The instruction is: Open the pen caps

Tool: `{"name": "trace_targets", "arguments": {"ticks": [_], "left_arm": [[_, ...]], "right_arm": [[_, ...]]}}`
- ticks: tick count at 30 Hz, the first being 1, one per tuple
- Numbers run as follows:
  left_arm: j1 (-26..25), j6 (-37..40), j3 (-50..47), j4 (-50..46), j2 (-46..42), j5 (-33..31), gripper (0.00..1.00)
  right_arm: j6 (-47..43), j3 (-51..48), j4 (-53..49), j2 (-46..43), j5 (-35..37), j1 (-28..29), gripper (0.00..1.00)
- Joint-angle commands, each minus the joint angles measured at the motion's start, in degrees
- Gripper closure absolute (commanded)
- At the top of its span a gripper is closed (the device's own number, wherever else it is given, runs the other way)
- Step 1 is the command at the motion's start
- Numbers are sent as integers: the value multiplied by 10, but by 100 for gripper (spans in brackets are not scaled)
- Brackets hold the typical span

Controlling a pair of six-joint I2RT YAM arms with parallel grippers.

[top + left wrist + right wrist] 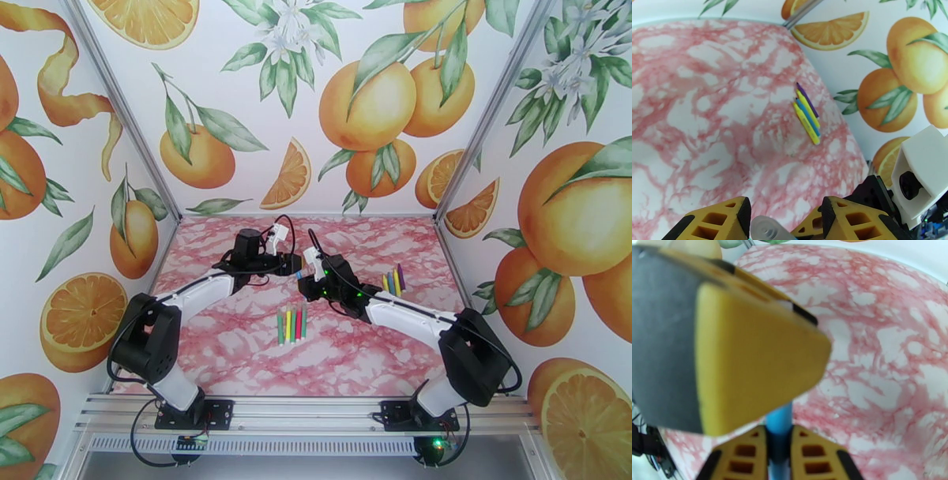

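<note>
Mid-air above the pink marbled tabletop [237,347].
Right gripper [779,433] clamps a slim blue marker pen [779,417]; left gripper [785,205] straddles its pale cap [768,231], hold unclear.

White arms [199,286], black joints [150,335], black cables [292,230] — yellow, hollow-celled claw fingers [853,217]

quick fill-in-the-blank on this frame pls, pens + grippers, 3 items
1. The pen clamped in the right gripper is ___.
2. The pen group by the right wall holds ___ pens.
3. That group's pen nearest the wall is ___.

Missing words: blue; four; purple.
</note>
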Motion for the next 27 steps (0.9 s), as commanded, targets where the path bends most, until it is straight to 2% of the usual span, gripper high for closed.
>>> {"name": "trace_targets", "arguments": {"ticks": [1,9,12,14,19,27], "left_arm": [[-2,-5,22,19,8,17,56],[-4,-13,28,25,17,29,81],[-4,-14,29,26,19,31,89],[-4,-15,31,26,20,32,92],[-4,-21,34,29,21,42,94],[-6,-37,32,47,16,56,95]], "right_arm": [[-10,-2,22,-9,-9,5,84],[-15,-3,21,-14,3,5,84],[-16,-2,20,-13,8,5,80],[-16,-3,19,-13,12,5,72],[-16,-1,18,-4,9,5,63],[-14,15,17,14,2,5,61]]}}
